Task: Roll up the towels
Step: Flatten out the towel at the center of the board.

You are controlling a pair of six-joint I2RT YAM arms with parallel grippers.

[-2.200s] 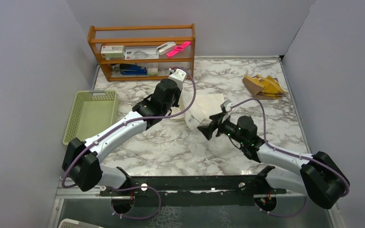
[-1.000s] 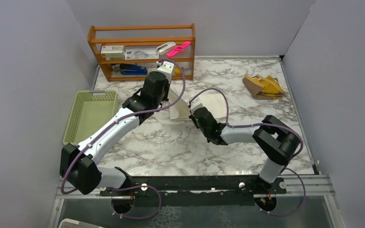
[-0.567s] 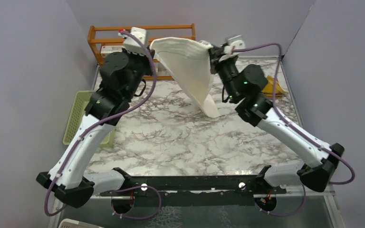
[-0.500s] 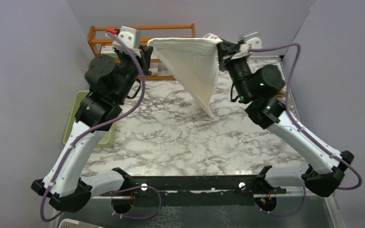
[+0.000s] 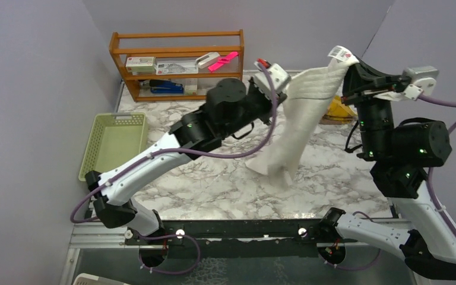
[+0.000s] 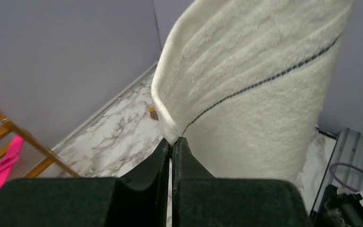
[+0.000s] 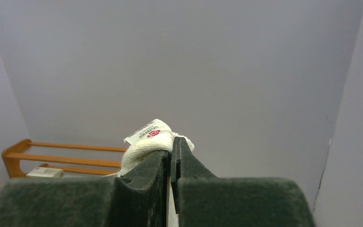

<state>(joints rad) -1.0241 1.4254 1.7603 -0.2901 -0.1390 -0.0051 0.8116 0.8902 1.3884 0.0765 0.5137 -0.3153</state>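
The white towel (image 5: 300,122) hangs in the air between my two grippers, and its lower end bunches on the marble table (image 5: 214,184). My left gripper (image 5: 282,89) is shut on one upper edge of the white towel (image 6: 255,90), as the left wrist view shows at the left gripper (image 6: 171,141). My right gripper (image 5: 349,66) is raised higher and is shut on the corner with the sewn label (image 7: 147,132), with the right gripper (image 7: 174,143) tips pressed together. A strip of the mustard-yellow towel (image 5: 337,110) shows at the back right, mostly hidden behind the white towel and right arm.
A wooden shelf (image 5: 178,62) with small boxes and a pink item stands at the back left. A pale green basket (image 5: 114,144) sits at the table's left edge. Grey walls enclose the left, back and right sides.
Both grippers have swung to the right with the white towel. The left one is now the lower of the two, the top edge has narrowed, and the hanging end now rests on the table nearer the front.
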